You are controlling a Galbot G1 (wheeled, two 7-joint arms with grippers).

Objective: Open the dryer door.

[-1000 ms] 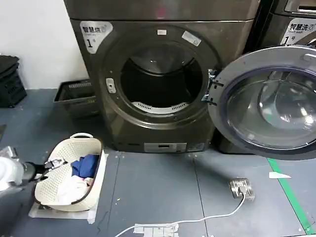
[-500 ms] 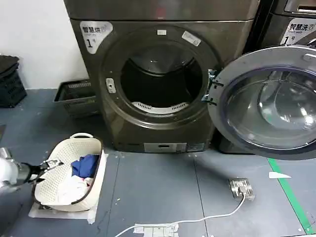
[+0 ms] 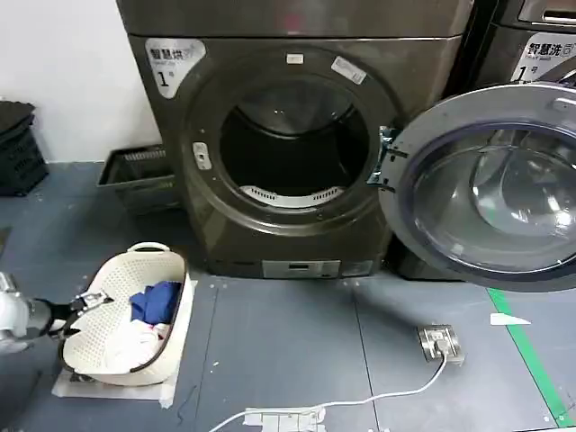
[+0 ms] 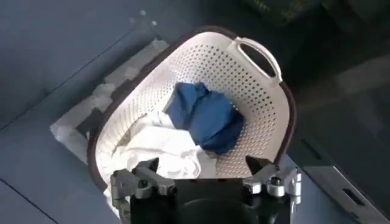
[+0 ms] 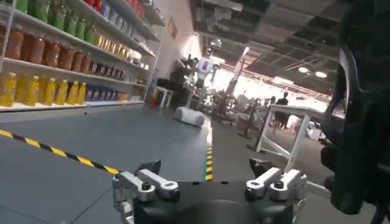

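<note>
Fingers of both grippers, left and right, spread and empty (two pairs); one dryer door wide open.

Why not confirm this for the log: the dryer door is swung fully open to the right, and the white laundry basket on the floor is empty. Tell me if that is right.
One part is wrong. The dryer door is swung open to the right, but the white laundry basket is not empty: the left wrist view shows a blue garment and white cloth inside it, with the left claw open above.
</note>
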